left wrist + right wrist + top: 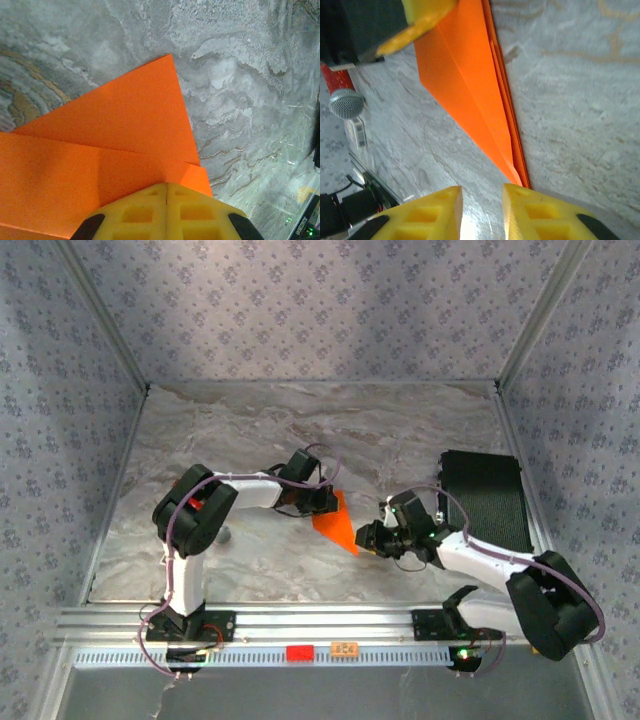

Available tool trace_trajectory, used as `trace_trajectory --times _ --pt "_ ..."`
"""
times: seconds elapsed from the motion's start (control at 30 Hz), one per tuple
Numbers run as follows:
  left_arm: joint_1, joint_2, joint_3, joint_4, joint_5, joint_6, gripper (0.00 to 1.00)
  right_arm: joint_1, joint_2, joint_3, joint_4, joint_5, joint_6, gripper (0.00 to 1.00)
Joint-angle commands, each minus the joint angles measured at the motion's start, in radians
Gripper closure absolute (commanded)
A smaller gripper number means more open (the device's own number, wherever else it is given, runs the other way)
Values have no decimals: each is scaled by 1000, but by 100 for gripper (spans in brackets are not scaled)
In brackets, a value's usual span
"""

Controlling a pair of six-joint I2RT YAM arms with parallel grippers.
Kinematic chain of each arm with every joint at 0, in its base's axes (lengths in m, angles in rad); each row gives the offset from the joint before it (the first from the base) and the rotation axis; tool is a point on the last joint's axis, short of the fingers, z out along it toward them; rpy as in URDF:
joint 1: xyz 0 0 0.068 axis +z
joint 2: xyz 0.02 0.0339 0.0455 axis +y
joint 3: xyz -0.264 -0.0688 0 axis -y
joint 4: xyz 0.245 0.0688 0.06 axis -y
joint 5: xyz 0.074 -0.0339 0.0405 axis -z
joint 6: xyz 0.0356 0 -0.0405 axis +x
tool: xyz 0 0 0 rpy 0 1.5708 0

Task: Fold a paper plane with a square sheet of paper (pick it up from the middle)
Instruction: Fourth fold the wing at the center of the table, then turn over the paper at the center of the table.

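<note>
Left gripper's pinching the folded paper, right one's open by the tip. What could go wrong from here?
1. Only the left gripper pinches the paper plane, at its wide end; lifting could let the thin paper slip or twist.
2. The right gripper stands open close to the pointed tip; a small forward move could crumple it.
3. Layers along one edge look slightly fanned, so creases may spring open.

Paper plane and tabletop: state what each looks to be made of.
Paper plane: thin orange paper with a matte finish; the sharp creases and stacked, layered edges show it.
Tabletop: grey, marble-patterned and veined, slightly glossy with faint reflections. Whether it is real stone or printed laminate, I cannot tell.
</note>
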Motion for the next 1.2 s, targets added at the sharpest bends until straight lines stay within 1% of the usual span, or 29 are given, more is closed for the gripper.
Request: trace_trajectory --times 0.0,0.23,0.9,1.17 --pt "8 -12 -30 -22 -9 -4 95 17 15 -24 -4 -15 42 68" --pt "10 -15 -33 -14 -5 -8 95 24 38 -35 20 -16 56 65" --pt "14 -34 -54 9 1 -23 95 26 73 -27 12 -4 45 66" --pt "19 -35 -53 9 1 -21 95 27 54 -25 -5 -9 45 65"
